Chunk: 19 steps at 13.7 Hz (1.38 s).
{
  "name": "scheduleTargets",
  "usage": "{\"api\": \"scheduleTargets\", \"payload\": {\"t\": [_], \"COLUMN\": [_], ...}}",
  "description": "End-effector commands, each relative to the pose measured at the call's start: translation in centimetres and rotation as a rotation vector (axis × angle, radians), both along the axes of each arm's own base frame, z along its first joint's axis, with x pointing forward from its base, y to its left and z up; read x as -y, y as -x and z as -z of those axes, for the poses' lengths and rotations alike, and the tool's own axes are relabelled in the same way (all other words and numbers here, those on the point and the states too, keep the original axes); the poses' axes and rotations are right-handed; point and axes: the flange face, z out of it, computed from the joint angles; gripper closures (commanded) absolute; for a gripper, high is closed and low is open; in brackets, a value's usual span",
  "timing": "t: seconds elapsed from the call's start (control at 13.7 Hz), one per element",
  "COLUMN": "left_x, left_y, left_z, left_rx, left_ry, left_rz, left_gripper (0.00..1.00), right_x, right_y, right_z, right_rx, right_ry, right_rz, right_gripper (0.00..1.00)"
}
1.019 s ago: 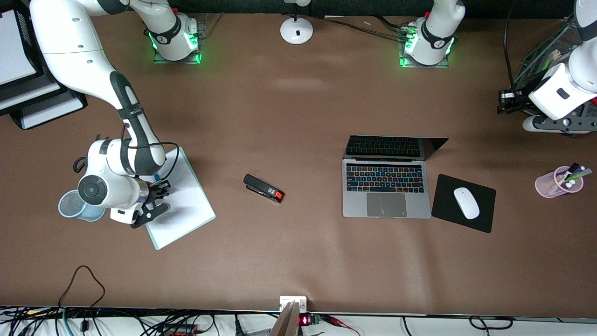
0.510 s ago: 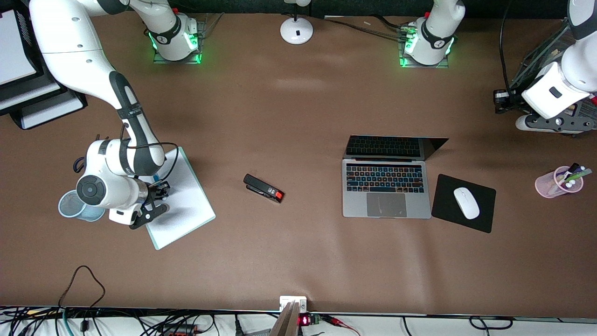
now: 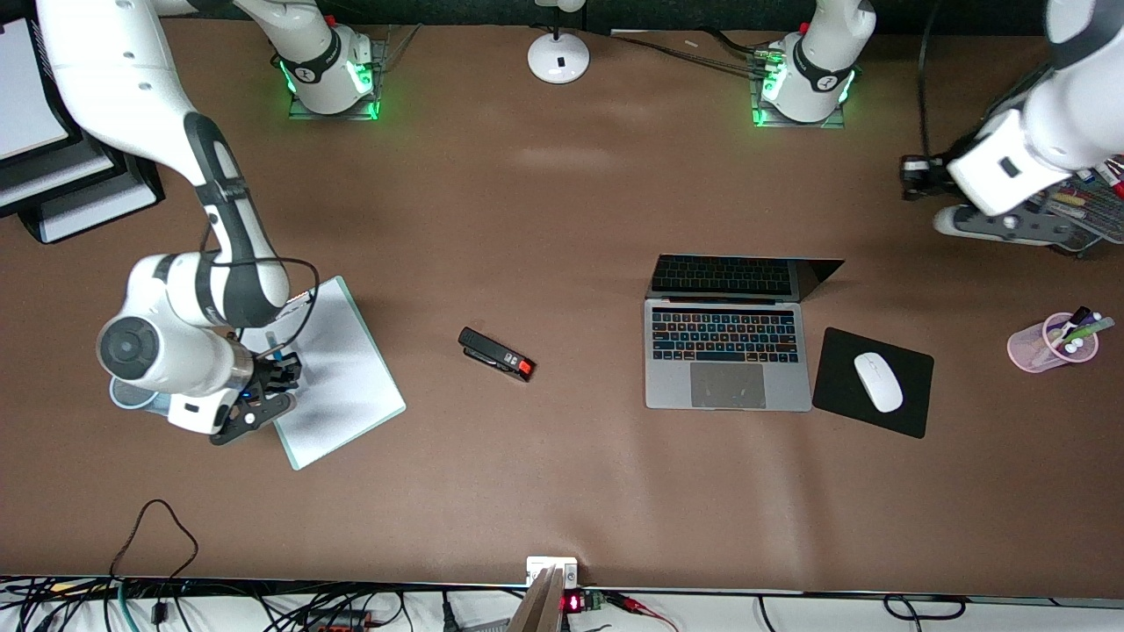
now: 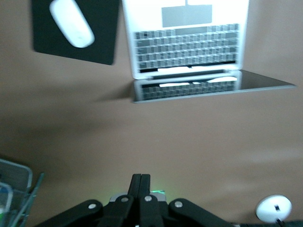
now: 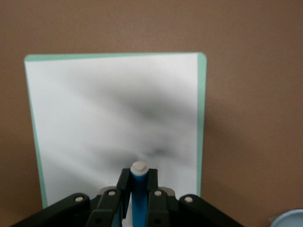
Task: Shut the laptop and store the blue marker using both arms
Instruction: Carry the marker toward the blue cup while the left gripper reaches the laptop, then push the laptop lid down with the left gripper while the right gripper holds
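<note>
The laptop (image 3: 727, 355) lies open in the table's middle with its keys lit and its dark screen upright; it also shows in the left wrist view (image 4: 189, 52). My right gripper (image 3: 274, 373) hangs over the white pad (image 3: 338, 369) and is shut on the blue marker (image 5: 138, 189), whose white tip sticks out past the fingertips. In the front view the marker is mostly hidden by the gripper. My left gripper (image 3: 915, 175) is in the air near the left arm's end of the table, shut and empty, fingers (image 4: 141, 187) pressed together.
A black stapler (image 3: 496, 354) lies between pad and laptop. A black mouse pad (image 3: 909, 404) with a white mouse (image 3: 878, 382) sits beside the laptop. A pink pen cup (image 3: 1049, 344) and a wire rack (image 3: 1084, 206) stand at the left arm's end. A blue cup (image 3: 127, 397) sits under the right arm.
My right gripper has moved with the blue marker toward the blue cup. My left arm has swung from the wire rack toward the table's middle.
</note>
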Motion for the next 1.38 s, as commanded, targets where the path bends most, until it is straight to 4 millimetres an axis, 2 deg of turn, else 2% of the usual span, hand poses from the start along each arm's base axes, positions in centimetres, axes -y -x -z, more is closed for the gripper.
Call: {"api": "scheduleTargets", "payload": {"t": [0.0, 0.07, 0.22, 0.36, 0.51, 0.66, 0.8, 1.09, 1.24, 1.31], "left_x": [4.6, 6.4, 8.9, 10.5, 11.8, 12.0, 11.7, 11.6, 11.6, 11.7], "left_y": [-0.2, -0.3, 0.7, 2.3, 4.1, 5.3, 5.5, 4.2, 3.3, 2.8], "left_z": [2.6, 3.6, 7.0, 9.5, 12.7, 16.0, 18.2, 20.0, 20.7, 21.0], "left_rx": [-0.069, -0.060, -0.048, -0.020, 0.015, 0.062, 0.101, 0.171, 0.217, 0.236], "left_ry": [0.047, 0.042, 0.029, 0.018, 0.006, 0.003, 0.009, -0.005, -0.009, -0.005], "left_rz": [0.008, -0.016, -0.034, -0.031, -0.035, -0.040, -0.053, -0.027, -0.011, -0.010], "left_gripper": [1.00, 1.00, 1.00, 1.00, 1.00, 1.00, 1.00, 1.00, 1.00, 1.00], "right_x": [0.0, 0.2, 1.3, 2.8, 5.1, 7.7, 9.8, 13.4, 14.4, 15.5], "right_y": [0.4, 0.4, 0.8, 0.7, 0.3, 0.1, 0.2, 0.4, 0.0, 0.3], "right_z": [-5.1, -6.7, -9.0, -11.2, -12.8, -13.7, -13.9, -14.6, -17.4, -17.6], "right_rx": [0.047, 0.064, 0.069, 0.100, 0.131, 0.147, 0.165, 0.217, 0.320, 0.344], "right_ry": [0.004, 0.003, 0.005, 0.006, 0.005, 0.009, -0.038, -0.098, -0.183, -0.257], "right_rz": [-0.013, -0.016, -0.033, -0.100, -0.163, -0.266, -0.331, -0.471, -0.566, -0.592], "right_gripper": [1.00, 1.00, 1.00, 1.00, 1.00, 1.00, 1.00, 1.00, 1.00, 1.00]}}
